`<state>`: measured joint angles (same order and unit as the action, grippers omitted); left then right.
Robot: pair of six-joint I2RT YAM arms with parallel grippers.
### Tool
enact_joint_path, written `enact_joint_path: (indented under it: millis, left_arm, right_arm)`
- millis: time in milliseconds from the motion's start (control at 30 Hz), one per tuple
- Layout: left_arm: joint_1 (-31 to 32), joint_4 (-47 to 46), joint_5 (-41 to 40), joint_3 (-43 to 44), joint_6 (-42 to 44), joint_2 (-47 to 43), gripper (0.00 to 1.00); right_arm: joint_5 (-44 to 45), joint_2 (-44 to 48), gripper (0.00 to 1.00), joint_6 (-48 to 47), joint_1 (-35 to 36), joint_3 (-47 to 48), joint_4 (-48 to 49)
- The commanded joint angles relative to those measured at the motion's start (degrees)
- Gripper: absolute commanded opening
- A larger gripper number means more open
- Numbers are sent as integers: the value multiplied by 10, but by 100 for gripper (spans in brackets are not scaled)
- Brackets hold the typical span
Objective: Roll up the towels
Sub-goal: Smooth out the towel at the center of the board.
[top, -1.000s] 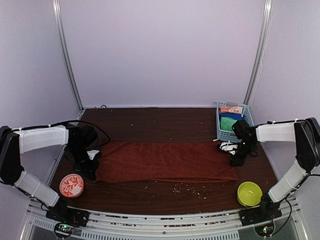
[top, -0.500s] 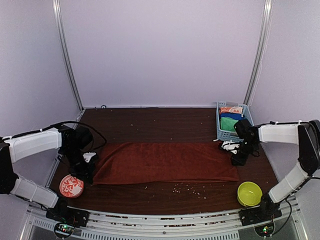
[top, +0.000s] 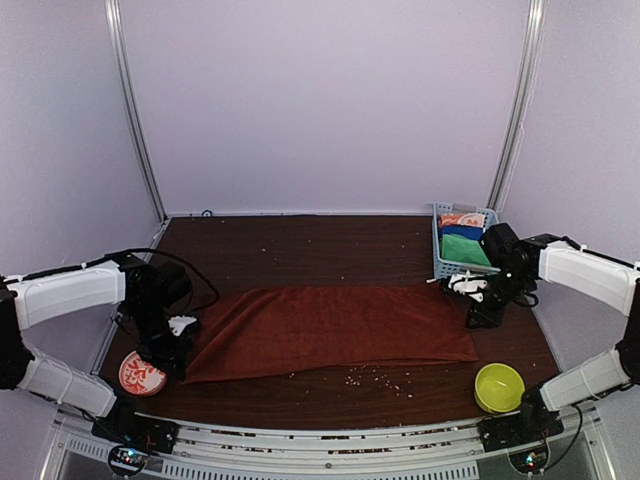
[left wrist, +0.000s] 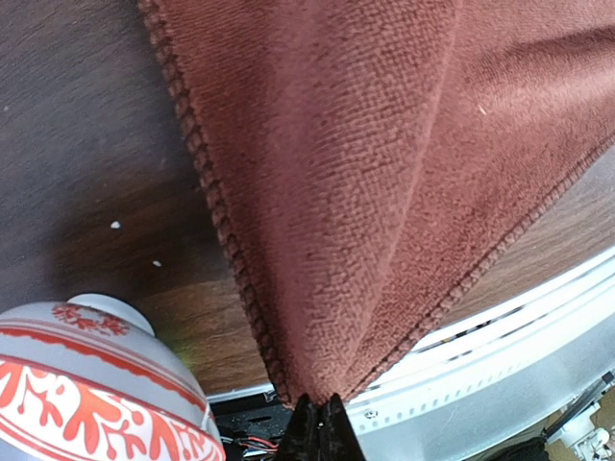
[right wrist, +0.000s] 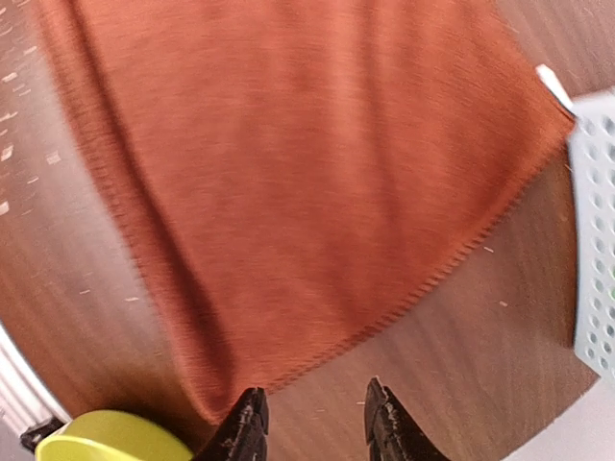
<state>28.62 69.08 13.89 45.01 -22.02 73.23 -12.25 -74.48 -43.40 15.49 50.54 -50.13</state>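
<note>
The bench carries everything. The red towel takes most of its middle, spread flat as a long band between the two end effectors. I think it lies stretched like this so that a roll can start from one short end and run along the whole length. Its near left corner is lifted and drawn into a point, because the left end effector holds that corner, and the cloth fans out from there with a soft fold.

The basket stands just behind the right end effector. The green towel lies folded inside it with other cloths, so in my judgement its turn has not yet come. A yellow bowl sits near the right end effector on its near side, and a patterned bowl is just beside the left one. Small crumbs lie on the bench along the red towel's near edge.

The left end effector is clenched fully on the towel corner. The right one is released: its fingers stand a little apart, bare bench shows in the gap, and the towel's right end lies just ahead of them. Whether one finger touches the hem I cannot tell.
</note>
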Motion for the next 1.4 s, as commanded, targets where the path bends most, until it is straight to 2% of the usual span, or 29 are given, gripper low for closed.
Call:
enact_joint_path:
  millis: [0,167,367,700,767,900,1067,1233,1300,1367]
  left_arm:
    - [2,11,-27,7,-16,-1,0]
    - [2,4,-39,7,-21,9,0]
    - [2,3,-38,7,-20,14,0]
    - [2,-1,-38,6,-20,18,0]
    - [2,-1,-37,6,-20,21,0]
    - [2,-1,-36,6,-19,23,0]
    - [2,5,-51,9,-23,27,0]
    - [3,12,-60,11,-25,33,0]
    - [4,12,-37,10,-15,31,0]
    - [16,13,-7,5,-1,31,0]
  right_arm:
    - [-18,32,37,-23,58,-16,-71]
    - [80,18,38,29,102,-55,-33]
    - [100,-6,40,30,119,-65,-33]
    - [95,-29,36,25,132,-76,-41]
    - [106,-35,31,26,133,-81,-34]
    - [110,-43,11,20,134,-76,-43]
    - [56,-12,4,-61,134,-57,-106]
    - [19,0,4,-153,134,-49,-164]
    - [19,-8,8,-172,134,-46,-173]
    - [28,-18,17,-187,134,-45,-184]
